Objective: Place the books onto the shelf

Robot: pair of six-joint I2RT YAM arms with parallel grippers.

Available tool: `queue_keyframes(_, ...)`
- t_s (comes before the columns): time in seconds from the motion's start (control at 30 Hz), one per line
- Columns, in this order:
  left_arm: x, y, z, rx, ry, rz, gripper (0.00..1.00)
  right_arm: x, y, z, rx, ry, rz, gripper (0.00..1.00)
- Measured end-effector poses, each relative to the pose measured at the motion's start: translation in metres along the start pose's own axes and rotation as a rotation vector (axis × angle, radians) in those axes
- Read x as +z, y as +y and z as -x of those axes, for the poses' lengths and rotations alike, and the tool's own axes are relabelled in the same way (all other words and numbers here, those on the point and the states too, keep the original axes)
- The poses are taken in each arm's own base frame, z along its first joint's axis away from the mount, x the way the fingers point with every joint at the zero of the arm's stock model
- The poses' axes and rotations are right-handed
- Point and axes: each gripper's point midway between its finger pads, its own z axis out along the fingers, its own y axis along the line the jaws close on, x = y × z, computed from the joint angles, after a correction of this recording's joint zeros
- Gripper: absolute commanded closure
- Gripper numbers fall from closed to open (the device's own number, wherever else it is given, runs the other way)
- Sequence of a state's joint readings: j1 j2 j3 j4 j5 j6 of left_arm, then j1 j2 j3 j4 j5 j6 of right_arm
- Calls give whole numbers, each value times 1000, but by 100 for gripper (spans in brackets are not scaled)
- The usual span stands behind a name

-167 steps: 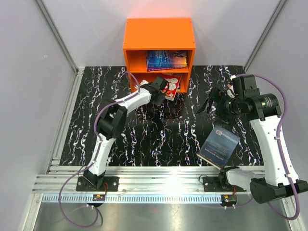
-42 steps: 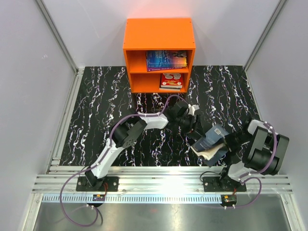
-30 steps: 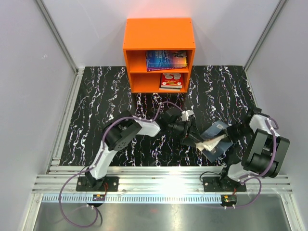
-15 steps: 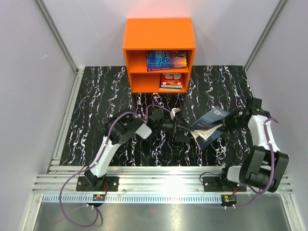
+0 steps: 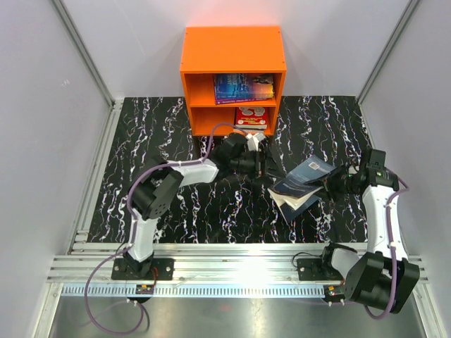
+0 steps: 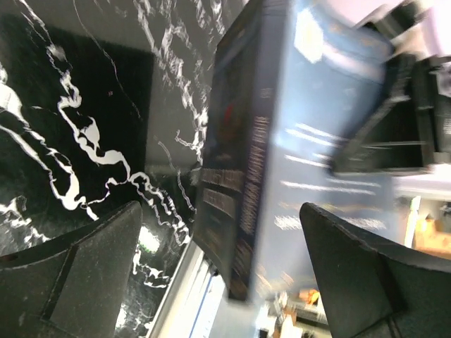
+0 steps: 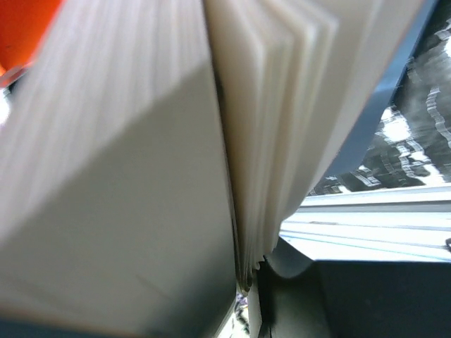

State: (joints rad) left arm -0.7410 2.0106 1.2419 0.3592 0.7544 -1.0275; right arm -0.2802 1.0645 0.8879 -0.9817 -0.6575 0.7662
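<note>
Over the black marbled table (image 5: pixel 162 134), the right claw (image 5: pixel 333 182) grasps the dark blue-grey book (image 5: pixel 303 182), well short of the orange shelf (image 5: pixel 232 49); the left claw (image 5: pixel 261 167) gapes wide beside its spine.

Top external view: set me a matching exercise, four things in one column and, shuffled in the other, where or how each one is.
Things:
1. blue-grey book
2. blue sunset-cover book
3. red-cover book
4. left gripper

Place or state:
A. lower compartment of the orange shelf
B. open, gripping nothing
C. upper compartment
D. clamped in the right gripper

Pairs: 1-D, 2-C, 3-A, 4-B
</note>
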Motion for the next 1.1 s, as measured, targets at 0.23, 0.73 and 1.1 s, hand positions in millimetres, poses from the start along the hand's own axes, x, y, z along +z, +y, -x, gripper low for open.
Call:
queue_keyframes(0.23, 38, -16, -25, 20, 101, -40, 35, 2, 4, -2, 43, 10, 29, 100)
queue_keyframes(0.73, 23, -44, -28, -174, 88, -271, 100, 1, -8, -19, -3, 30, 35, 0)
queue_keyframes(1.1, -57, 9, 26, -40, -249, 206, 100, -57, 37, -15, -174, -97, 20, 0)
